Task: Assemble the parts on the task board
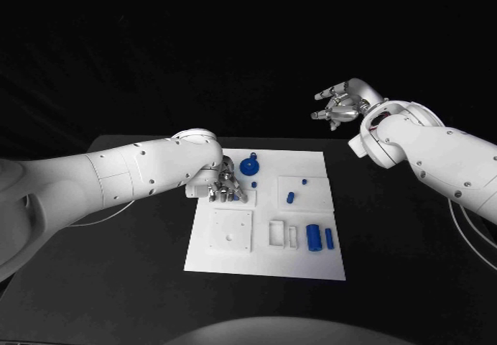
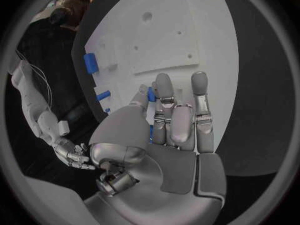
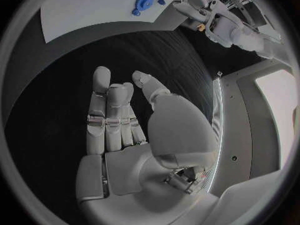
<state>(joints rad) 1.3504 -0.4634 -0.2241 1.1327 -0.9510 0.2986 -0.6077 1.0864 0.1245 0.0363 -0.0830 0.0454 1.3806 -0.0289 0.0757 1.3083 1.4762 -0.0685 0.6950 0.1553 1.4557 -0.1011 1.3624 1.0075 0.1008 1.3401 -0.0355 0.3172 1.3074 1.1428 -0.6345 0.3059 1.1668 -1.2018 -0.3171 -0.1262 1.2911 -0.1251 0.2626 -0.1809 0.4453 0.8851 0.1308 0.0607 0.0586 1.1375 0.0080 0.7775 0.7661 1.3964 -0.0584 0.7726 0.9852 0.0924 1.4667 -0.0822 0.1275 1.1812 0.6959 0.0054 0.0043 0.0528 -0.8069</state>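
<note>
1. Head view puts the task board (image 1: 267, 260), a flat white rectangular plate, in the middle of the black table (image 1: 124, 287), with shallow raised squares and small holes on its surface.
2. Near the board's far edge stands a blue gear-like part (image 1: 248, 167) with a round toothed disc; the right wrist view shows its notched rim (image 3: 143, 3).
3. Toward the middle of the board a small blue peg (image 1: 291, 196) stands beside a tinier blue piece (image 1: 304, 182).
4. Close to the near right corner two blue cylinders (image 1: 313, 236) lie side by side, next to a white rectangular frame (image 1: 278, 233).
5. The left hand (image 1: 217, 185) hovers low over the board's far left part, palm down, fingers stretched out and slightly apart; a small blue part (image 2: 151, 94) shows just past its fingertips, and I cannot tell whether it is pinched.
6. The right hand (image 1: 342, 105) is raised well beyond the table's far right side, fingers loosely curved and apart, holding nothing.
</note>
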